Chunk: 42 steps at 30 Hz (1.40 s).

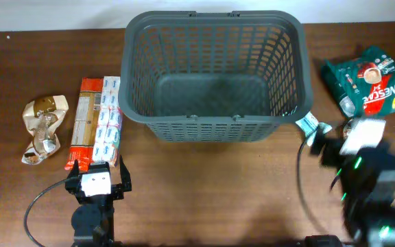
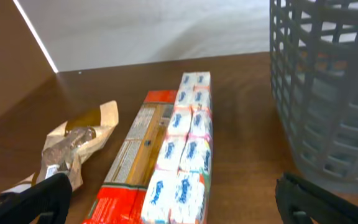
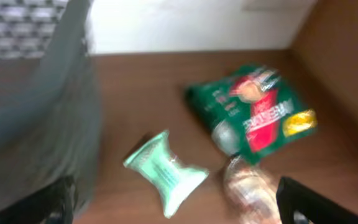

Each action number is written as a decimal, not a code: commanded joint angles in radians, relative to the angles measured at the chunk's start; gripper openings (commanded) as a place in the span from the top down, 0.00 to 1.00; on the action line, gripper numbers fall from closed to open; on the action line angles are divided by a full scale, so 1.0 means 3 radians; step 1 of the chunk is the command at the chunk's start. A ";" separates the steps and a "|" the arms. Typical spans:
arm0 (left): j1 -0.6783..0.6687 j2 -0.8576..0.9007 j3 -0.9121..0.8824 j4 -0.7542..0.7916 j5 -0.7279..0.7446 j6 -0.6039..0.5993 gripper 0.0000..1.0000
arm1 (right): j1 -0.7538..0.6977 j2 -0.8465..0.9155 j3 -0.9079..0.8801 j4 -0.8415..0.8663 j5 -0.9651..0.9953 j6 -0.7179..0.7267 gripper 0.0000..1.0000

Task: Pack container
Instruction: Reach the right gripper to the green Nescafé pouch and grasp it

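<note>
Centrally, container (image 1: 211, 127) lay beyond-right of left end effector (image 1: 98, 171), beyond-left of right end effector (image 1: 348, 143); both spread wide, empty. Right wrist view blurred.

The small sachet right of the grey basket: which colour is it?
The small plastic sachet is pale mint green; right wrist view shows it best.
</note>
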 commanded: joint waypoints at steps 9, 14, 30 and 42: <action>-0.0010 -0.0025 -0.0020 0.0009 -0.0037 0.0053 0.01 | -0.0530 0.1766 0.2841 -0.1047 -0.0633 0.0046 0.01; -0.0010 -0.0025 -0.0020 0.0009 -0.0037 0.0055 0.01 | -0.1003 0.2364 0.3217 -0.1071 -0.0618 0.0582 0.01; -0.0010 -0.0025 -0.0020 0.0009 -0.0037 0.0053 0.01 | -0.1133 0.4187 0.3246 -0.0841 -0.0402 -0.0683 0.01; -0.0010 -0.0025 -0.0020 0.0009 -0.0037 0.0053 0.01 | -0.1132 0.4959 0.3246 -0.0687 -0.0228 -0.1045 0.01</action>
